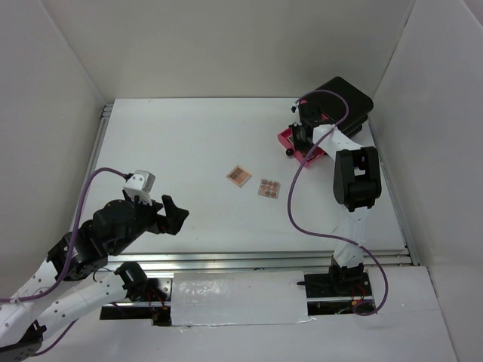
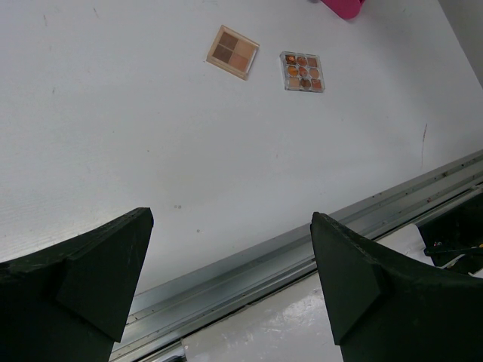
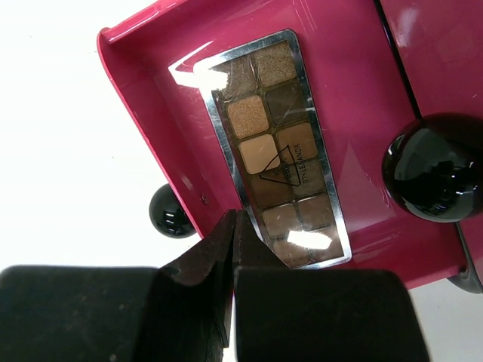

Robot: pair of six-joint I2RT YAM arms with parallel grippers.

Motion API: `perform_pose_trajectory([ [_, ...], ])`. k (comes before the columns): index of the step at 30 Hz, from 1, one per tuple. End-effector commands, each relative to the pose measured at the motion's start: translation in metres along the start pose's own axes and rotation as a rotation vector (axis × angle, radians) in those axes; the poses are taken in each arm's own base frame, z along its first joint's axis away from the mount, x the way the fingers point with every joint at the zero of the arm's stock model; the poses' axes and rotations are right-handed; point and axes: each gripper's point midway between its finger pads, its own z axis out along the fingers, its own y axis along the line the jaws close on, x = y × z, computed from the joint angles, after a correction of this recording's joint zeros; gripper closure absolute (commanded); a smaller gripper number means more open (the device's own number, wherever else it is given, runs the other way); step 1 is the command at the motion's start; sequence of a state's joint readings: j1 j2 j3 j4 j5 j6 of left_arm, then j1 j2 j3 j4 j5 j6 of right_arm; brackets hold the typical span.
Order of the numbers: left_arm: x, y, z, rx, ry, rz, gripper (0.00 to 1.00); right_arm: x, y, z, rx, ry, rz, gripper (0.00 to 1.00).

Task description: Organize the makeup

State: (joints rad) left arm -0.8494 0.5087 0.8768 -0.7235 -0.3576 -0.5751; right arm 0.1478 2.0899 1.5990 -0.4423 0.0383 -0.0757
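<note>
Palette [image 3: 283,151] is laid in the far-right drawer [image 3: 143,90]; right gripper [image 3: 232,226] is pinched empty at its edge (left gripper [image 2: 230,219] held wide). Palette could be dragged out if caught.

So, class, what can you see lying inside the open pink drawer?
A narrow eyeshadow palette lies flat in the pink drawer, brown and tan pans showing. The right end effector covers the palette's near corner and the drawer floor below, so anything there is hidden.
</note>
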Motion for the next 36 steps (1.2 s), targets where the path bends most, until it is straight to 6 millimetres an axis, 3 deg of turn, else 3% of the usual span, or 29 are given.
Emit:
perform_pose_trajectory([
  [1,-0.011,-0.007,0.002,0.030,-0.041,0.007,0.01,-0.012,0.001,-0.010,0.005,-0.031,0.010,1.00],
  [3,-0.011,-0.007,0.001,0.030,-0.042,0.007,0.01,-0.023,0.001,-0.020,0.017,-0.077,0.018,1.00],
  [6,-0.010,-0.007,0.002,0.030,-0.038,0.008,0.01,-0.046,-0.002,-0.043,0.072,-0.159,0.058,0.70],
  [7,-0.010,-0.007,0.002,0.031,-0.037,0.008,0.00,-0.055,0.001,-0.055,0.080,-0.192,0.061,0.54],
  [8,-0.010,-0.007,0.003,0.028,-0.035,0.009,0.01,-0.061,0.001,-0.061,0.092,-0.213,0.061,0.22],
  [9,-0.010,-0.007,0.003,0.027,-0.036,0.009,0.01,-0.067,0.004,-0.068,0.094,-0.229,0.089,0.01],
  [13,-0.009,-0.006,0.004,0.019,-0.030,0.009,0.01,-0.085,0.033,-0.101,0.065,-0.304,0.059,0.00],
  [15,-0.009,-0.005,0.004,0.015,-0.031,0.006,0.01,-0.089,0.038,-0.114,0.106,-0.341,0.057,0.00],
  [18,-0.009,-0.004,0.003,0.012,-0.036,0.001,0.01,-0.086,0.059,-0.124,0.098,-0.350,0.053,0.00],
  [21,-0.011,-0.003,0.002,0.010,-0.043,-0.002,0.00,-0.063,0.095,-0.126,-0.035,-0.300,0.078,0.01],
  [22,-0.011,-0.003,0.001,0.010,-0.048,-0.006,0.01,-0.044,0.111,-0.120,-0.057,-0.267,0.102,0.03],
  [26,-0.011,-0.003,0.001,0.008,-0.048,-0.007,0.01,0.002,0.119,-0.112,-0.006,-0.181,0.268,0.16],
  [27,-0.011,-0.002,0.002,0.002,-0.046,-0.006,0.00,0.011,0.121,-0.110,0.002,-0.167,0.307,0.15],
  [29,-0.012,-0.003,0.001,0.006,-0.047,-0.007,0.01,0.034,0.133,-0.104,-0.018,-0.113,0.388,0.00],
  [32,-0.012,-0.003,0.000,0.010,-0.052,-0.009,0.01,0.058,0.152,-0.093,-0.028,-0.072,0.405,0.00],
  [36,-0.013,-0.002,-0.003,0.015,-0.065,-0.017,0.01,0.082,0.153,-0.082,0.048,-0.029,0.409,0.00],
])
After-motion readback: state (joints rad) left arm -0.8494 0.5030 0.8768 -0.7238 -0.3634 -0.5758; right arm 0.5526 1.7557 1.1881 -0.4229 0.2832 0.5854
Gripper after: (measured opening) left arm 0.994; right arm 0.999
